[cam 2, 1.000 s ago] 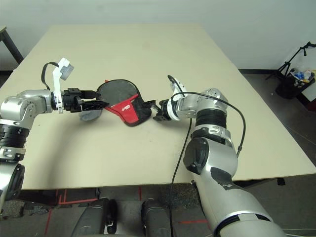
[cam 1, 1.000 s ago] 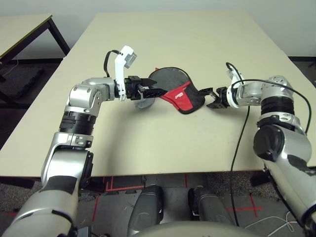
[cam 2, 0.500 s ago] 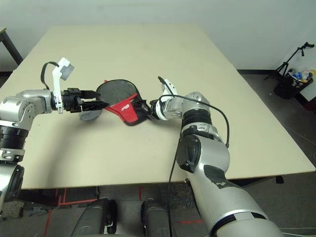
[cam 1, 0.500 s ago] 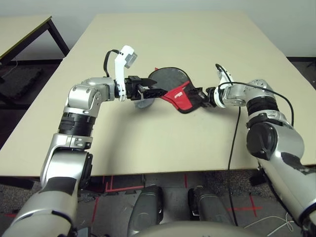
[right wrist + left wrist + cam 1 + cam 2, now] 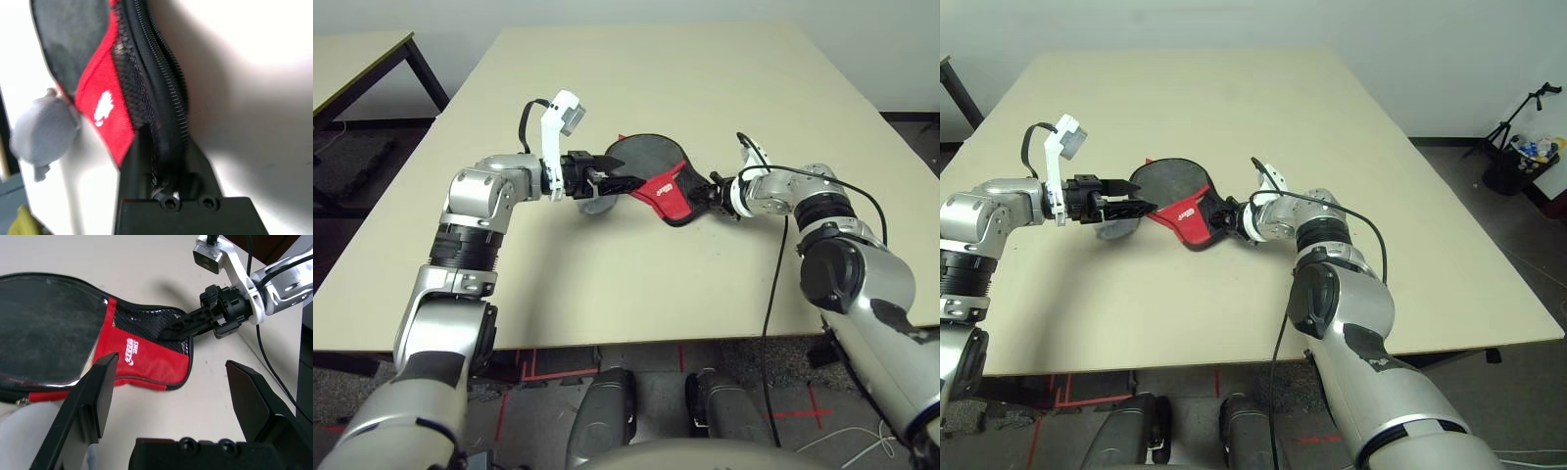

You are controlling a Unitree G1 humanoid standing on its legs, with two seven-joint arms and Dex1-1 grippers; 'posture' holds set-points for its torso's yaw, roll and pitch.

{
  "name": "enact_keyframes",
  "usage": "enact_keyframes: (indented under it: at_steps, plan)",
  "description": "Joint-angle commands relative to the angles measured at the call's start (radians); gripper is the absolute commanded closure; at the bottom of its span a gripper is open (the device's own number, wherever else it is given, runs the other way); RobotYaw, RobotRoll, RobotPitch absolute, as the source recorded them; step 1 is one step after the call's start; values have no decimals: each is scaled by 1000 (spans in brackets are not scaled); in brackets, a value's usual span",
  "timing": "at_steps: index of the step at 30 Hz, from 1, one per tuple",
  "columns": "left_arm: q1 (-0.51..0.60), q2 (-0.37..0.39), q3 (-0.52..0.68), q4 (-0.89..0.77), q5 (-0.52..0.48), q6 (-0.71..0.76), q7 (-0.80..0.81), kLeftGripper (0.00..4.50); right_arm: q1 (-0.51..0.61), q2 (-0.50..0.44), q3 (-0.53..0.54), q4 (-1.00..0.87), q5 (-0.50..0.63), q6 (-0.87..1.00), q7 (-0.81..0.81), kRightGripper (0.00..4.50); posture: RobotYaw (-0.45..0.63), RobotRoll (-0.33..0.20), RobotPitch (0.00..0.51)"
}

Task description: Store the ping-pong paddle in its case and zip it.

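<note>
The right wrist view is showing the right gripper (image 5: 164, 166) clamping the zipper rim at the narrow end of the case (image 5: 656, 176), a detail the head views are blurring. The left gripper (image 5: 619, 182) is gaping wide beside the round end. The case is lying flat mid-tabletop (image 5: 636, 284), its long axis running crosswise, narrow end toward the right arm. A fluffy grey ball (image 5: 44, 132) is sitting just beside it.

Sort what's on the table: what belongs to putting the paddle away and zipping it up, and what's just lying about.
Part of the job:
- case, black and red, flat on the table
- right pincer, shut on the case's narrow end
- left pincer, open at the case's round end

Lying about:
- fluffy grey ball beside the case
- second table behind, to the left
</note>
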Motion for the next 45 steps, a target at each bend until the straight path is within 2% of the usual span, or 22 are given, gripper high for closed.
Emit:
enact_keyframes:
  at_steps: [1,4,5,7,8,9,10,12,18,29,34,35,39,42,45]
  plan:
    - [2,-3,3,9,4,-9,3,0,48,-6,-29,-106,16,241,-75,4469,157,0,96]
    - [5,-7,1,8,4,-12,5,0,103,-4,-78,-226,45,389,-141,4469,147,0,97]
    - [6,-10,0,12,5,-16,5,0,99,-44,-55,-155,95,399,-160,4469,138,0,99]
    - [9,-15,-3,19,7,-22,5,0,7,-158,-23,144,103,400,-158,4469,124,0,103]
    - [8,-18,-5,31,11,-32,3,0,-76,-231,-4,366,63,400,-127,4469,115,0,105]
    - [8,-20,-7,38,14,-38,1,0,-195,-307,7,655,-20,313,-74,4469,111,0,105]
    - [6,-23,-9,51,17,-46,-2,0,-271,-357,23,841,-72,264,-37,4469,102,0,108]
    - [1,-29,-14,64,22,-54,-6,0,-340,-398,55,989,-124,236,24,4469,86,0,112]
    - [-19,-44,-24,94,31,-69,-14,0,-386,-342,203,989,-110,310,197,4469,56,0,122]
    - [-38,-55,-26,125,49,-86,-28,0,-398,-152,610,989,-31,391,547,4469,51,0,127]
    - [-41,-52,-28,132,55,-91,-32,0,-409,-86,709,989,-38,400,672,4469,50,0,125]
    - [-43,-52,-27,135,56,-92,-33,0,-411,-77,726,989,-40,400,692,3850,48,0,125]
    - [-48,-54,-28,142,59,-98,-32,0,-421,-60,804,989,-65,363,727,2621,43,0,122]
    - [-48,-55,-30,145,62,-104,-34,0,-459,-100,775,989,-151,196,716,1764,38,0,120]
    - [-48,-58,-30,151,65,-111,-36,0,-505,-138,685,989,-302,117,743,783,28,0,117]
